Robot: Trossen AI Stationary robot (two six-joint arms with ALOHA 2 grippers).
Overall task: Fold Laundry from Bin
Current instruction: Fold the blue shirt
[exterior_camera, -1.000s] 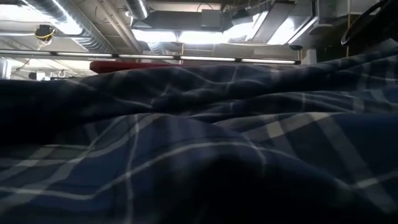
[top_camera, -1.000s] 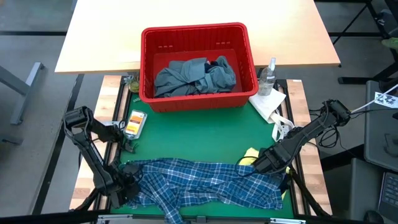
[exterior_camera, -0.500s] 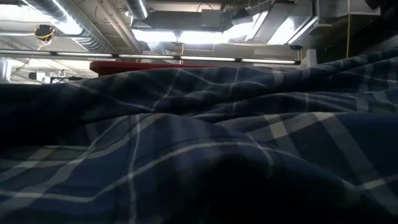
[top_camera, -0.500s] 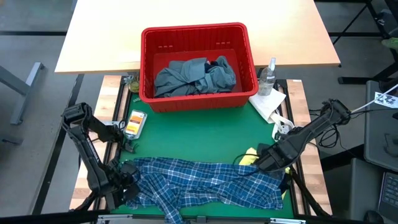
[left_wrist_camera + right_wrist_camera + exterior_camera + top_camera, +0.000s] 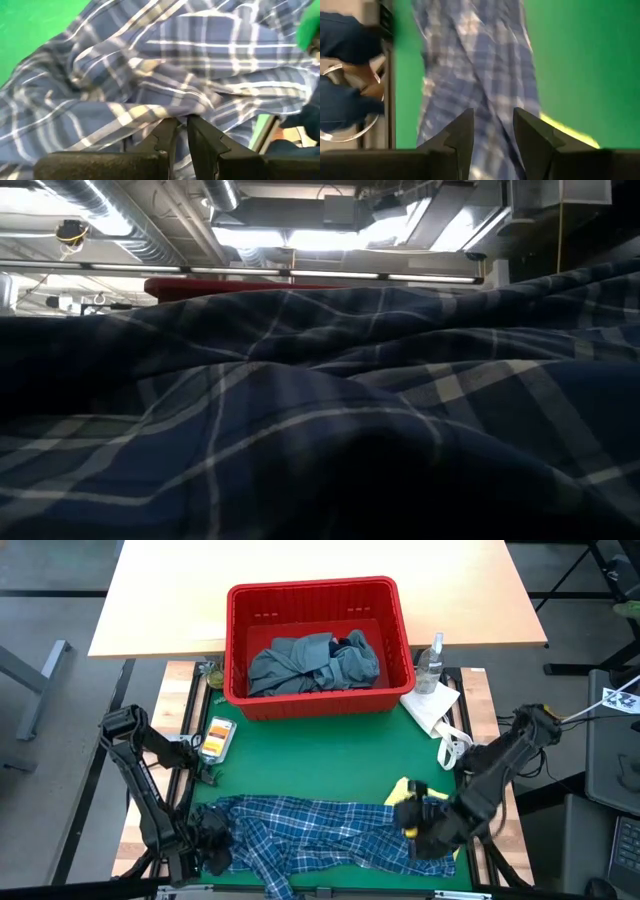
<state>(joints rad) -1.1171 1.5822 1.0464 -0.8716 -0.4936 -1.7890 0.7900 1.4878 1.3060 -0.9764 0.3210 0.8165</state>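
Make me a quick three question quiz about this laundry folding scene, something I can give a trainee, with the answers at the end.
1. True or false: the plaid shirt is still inside the red bin.
2. Which gripper pinches the plaid shirt's cloth? A) left gripper B) right gripper C) neither
3. Fill in: a small ______ garment lies near the shirt's end on the right arm's side.

Key
1. False. It is spread on the green mat in front of the bin, which holds grey-blue laundry.
2. A. Its fingers are closed on a fold; the right gripper's jaws stand apart above the shirt.
3. Yellow.
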